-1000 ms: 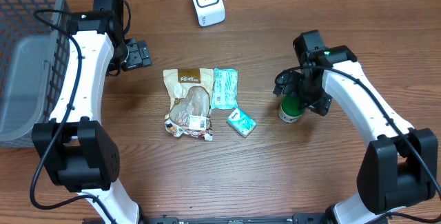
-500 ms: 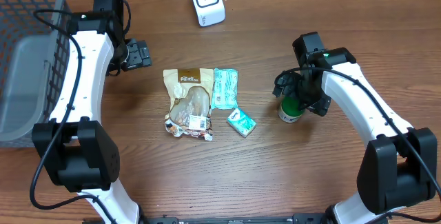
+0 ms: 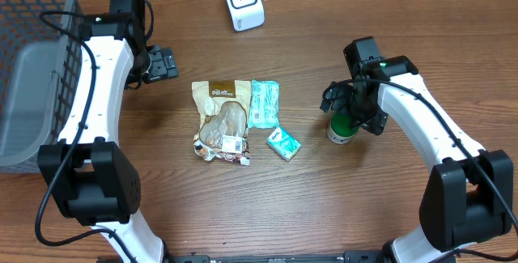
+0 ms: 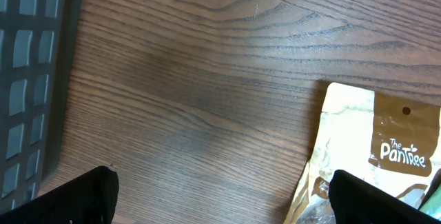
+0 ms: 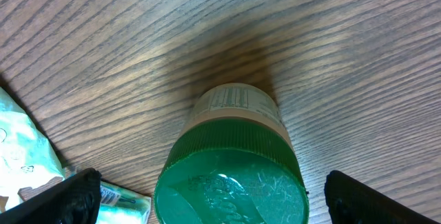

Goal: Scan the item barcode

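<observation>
Table (image 3: 324, 206) w/ 1 jar (image 3: 341, 130), 1 pouch (image 3: 222, 121), 2 teal pkts (image 3: 264, 103), 1 scanner (image 3: 243, 2).

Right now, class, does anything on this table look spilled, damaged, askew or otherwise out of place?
Nothing stands out. The green-lidded jar stands upright with its lid on. The brown pouch and the teal packet lie flat side by side, and the small teal box merely sits at a slant. No spill shows.

Mock shop checkout set up for robots; white barcode scanner (image 3: 243, 2) at top centre, grey shopping basket (image 3: 32, 61) at upper left; snack pouch (image 3: 221, 121) and green-lidded jar (image 3: 341, 129) on a wooden tabletop (image 3: 324, 206); robot arms (image 3: 101, 69) either side.
</observation>
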